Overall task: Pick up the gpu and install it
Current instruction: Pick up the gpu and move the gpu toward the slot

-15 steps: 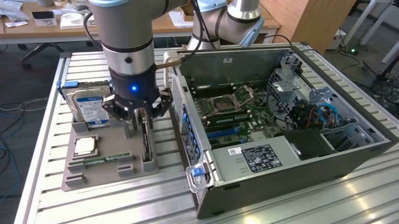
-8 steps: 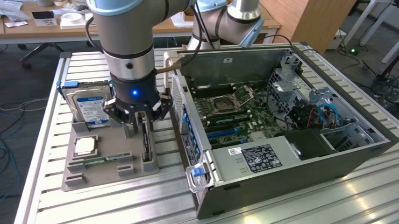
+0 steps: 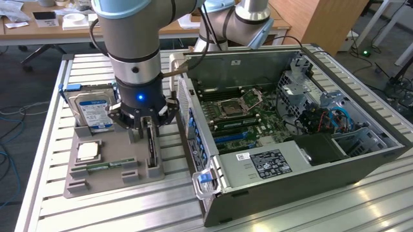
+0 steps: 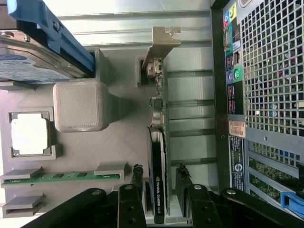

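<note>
Looking like the pickup step: jaws apart, straddling the gpu (image 4: pixel 156 185) upright in its gray tray (image 3: pixel 110 176), exterior view's lower left. Needs a square squeeze, I reckon.

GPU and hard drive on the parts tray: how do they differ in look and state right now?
The gpu is a thin black card with a silver bracket; the hard drive is a boxy silver block with a blue-white label. The open gripper straddles the gpu; the hard drive stands clear of it. The hard drive wears a blue carrier, the gpu none. Both stand on edge in the gray tray.
</note>
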You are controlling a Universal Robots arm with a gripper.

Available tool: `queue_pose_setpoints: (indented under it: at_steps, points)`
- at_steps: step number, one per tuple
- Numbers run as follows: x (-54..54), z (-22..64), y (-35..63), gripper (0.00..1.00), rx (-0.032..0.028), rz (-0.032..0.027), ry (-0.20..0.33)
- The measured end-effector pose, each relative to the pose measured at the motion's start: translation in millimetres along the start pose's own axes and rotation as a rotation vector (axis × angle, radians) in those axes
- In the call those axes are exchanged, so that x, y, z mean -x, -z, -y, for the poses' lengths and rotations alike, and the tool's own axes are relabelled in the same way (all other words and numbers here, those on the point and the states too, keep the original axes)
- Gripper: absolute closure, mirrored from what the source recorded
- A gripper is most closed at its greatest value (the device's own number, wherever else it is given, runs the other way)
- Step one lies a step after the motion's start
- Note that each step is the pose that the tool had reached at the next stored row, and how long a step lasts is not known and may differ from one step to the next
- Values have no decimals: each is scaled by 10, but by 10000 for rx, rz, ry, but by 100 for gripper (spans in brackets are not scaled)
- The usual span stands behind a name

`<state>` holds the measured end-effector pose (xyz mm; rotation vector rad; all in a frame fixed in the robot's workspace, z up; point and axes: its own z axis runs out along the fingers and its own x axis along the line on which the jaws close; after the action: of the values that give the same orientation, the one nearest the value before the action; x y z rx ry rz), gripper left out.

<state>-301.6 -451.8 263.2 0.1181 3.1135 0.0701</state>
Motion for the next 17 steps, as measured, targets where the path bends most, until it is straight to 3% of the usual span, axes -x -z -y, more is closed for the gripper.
queue_pose_setpoints:
  at_steps: [10, 17]
  points:
    - [8, -1, -137, 58, -2, -2, 1]
    - [3, -69, -198, 58, -2, -1, 1]
